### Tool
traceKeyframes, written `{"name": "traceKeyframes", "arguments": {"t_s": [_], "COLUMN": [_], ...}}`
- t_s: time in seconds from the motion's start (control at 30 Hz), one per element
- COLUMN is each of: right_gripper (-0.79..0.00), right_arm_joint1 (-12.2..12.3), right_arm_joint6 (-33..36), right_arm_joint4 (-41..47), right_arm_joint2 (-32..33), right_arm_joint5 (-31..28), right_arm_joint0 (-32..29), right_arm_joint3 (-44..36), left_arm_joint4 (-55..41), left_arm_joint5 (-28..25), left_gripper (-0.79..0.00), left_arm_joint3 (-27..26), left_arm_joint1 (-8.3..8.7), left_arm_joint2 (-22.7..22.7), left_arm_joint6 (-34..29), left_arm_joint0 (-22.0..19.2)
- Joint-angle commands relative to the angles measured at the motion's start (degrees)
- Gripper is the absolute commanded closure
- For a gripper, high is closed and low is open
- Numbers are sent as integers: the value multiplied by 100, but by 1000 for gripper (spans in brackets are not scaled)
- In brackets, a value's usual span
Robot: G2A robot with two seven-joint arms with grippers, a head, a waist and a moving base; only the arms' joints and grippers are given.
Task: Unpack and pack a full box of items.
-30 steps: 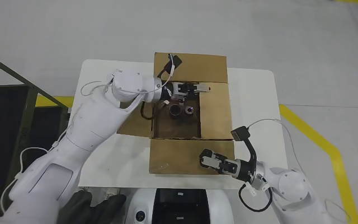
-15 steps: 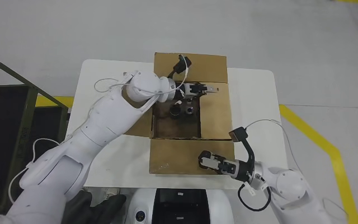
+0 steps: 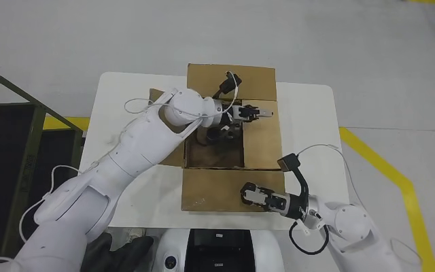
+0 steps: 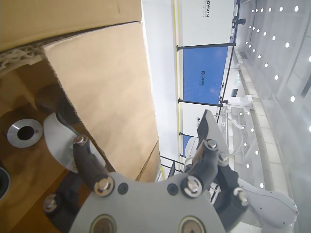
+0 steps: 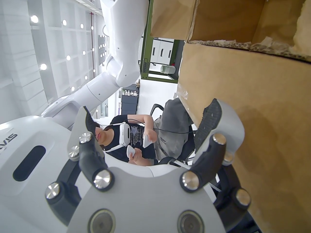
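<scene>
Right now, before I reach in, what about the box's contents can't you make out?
Top view: the left arm covers the far part of the box, so the number of items inside is unclear.
Left wrist view: a dark round item is cut off by the edge, and a flap hides the floor beyond the metal ring.
Right wrist view: the near flap blocks the box floor.

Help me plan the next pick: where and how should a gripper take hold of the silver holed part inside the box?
The silver part sits upright, holed face up, inside the box, whose walls block a sideways approach. So probably come from straight above and close across its round rim.
</scene>
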Motion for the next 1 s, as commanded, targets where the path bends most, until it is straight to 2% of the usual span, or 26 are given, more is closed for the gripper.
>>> {"name": "traceKeyframes", "arguments": {"t_s": [0.0,0.17,0.57,0.8,0.97], "right_gripper": [-785,-785,-785,-785,-785], "right_arm_joint1": [5,6,-9,-47,-41], "right_arm_joint6": [-29,-47,-135,-325,-246], "right_arm_joint4": [38,392,957,1292,1295], "right_arm_joint2": [5,-3,-142,-237,-250], "right_arm_joint5": [48,137,337,402,289], "right_arm_joint0": [9,121,464,832,830], "right_arm_joint3": [30,184,604,1043,1001], "left_arm_joint4": [-190,-487,-708,-785,-461], "left_arm_joint5": [-160,-371,-211,-165,7], "left_gripper": [-785,-785,-785,-785,-785], "left_arm_joint3": [-35,-200,-763,-745,-551], "left_arm_joint1": [10,77,159,136,148], "left_arm_joint2": [-127,-468,-885,-944,-965], "left_arm_joint6": [-77,-320,-649,-696,-617], "left_arm_joint0": [61,245,519,532,510]}}
